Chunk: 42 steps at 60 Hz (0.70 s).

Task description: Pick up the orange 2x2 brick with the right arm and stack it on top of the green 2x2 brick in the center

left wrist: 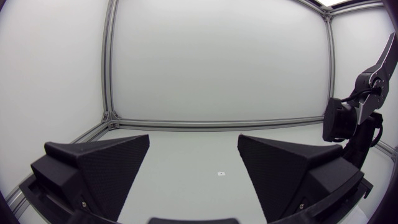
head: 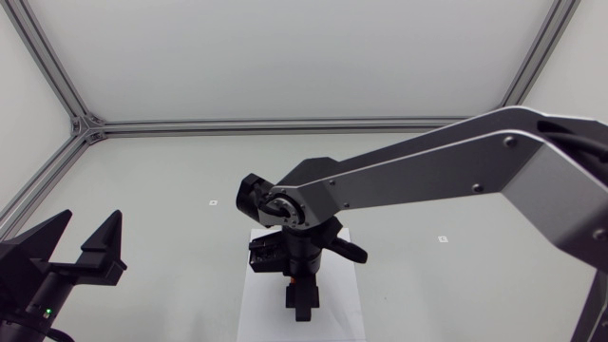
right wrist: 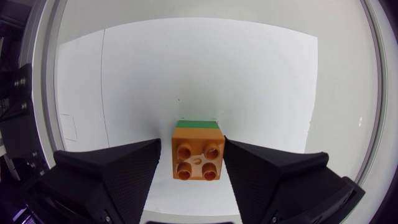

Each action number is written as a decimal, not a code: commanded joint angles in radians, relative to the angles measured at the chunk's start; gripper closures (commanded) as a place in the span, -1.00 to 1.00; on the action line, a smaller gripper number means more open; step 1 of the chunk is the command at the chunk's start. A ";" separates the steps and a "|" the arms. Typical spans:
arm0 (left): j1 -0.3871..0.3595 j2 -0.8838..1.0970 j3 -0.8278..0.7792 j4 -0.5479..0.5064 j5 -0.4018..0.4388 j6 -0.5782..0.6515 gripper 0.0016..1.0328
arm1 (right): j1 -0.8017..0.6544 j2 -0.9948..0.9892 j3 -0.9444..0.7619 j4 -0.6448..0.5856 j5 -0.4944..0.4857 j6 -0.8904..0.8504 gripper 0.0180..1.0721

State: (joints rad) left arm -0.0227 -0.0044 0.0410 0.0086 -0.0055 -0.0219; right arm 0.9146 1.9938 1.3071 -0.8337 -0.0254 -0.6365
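In the right wrist view an orange 2x2 brick [right wrist: 198, 154] sits between the fingers of my right gripper [right wrist: 193, 144], which is shut on it from both sides. A strip of the green 2x2 brick [right wrist: 198, 124] shows directly under the orange one, at its far edge. Seen from the head view, my right gripper [head: 300, 302] points straight down over a white sheet [head: 258, 309], and the arm hides both bricks. My left gripper [head: 84, 249] stands open and empty at the table's left front, far from the bricks; its own view shows the same wide-open left gripper [left wrist: 194, 169].
The white sheet [right wrist: 186, 68] lies under the bricks at the table's centre front. Two small marks [head: 214, 202] [head: 442, 237] are on the table. An aluminium frame rail [head: 285, 124] runs along the back edge. My right arm [left wrist: 351, 121] rises ahead of and beside the left gripper.
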 commanded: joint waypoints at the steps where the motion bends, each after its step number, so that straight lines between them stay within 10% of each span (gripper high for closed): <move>1: 0.003 -0.008 -0.041 -0.015 0.004 0.013 -0.92 | -0.003 -0.020 -0.020 -0.004 0.004 -0.009 -0.45; 8: 0.003 -0.008 -0.041 -0.015 0.004 0.013 -0.92 | -0.010 -0.076 -0.028 -0.022 0.005 -0.008 -0.91; 42: 0.003 -0.008 -0.041 -0.015 0.004 0.013 -0.92 | -0.192 -0.638 -0.216 -0.105 -0.044 0.020 -0.91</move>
State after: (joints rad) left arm -0.0227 -0.0044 0.0410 0.0086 -0.0059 -0.0219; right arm 0.7799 1.4139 1.1629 -0.9146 -0.0448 -0.6250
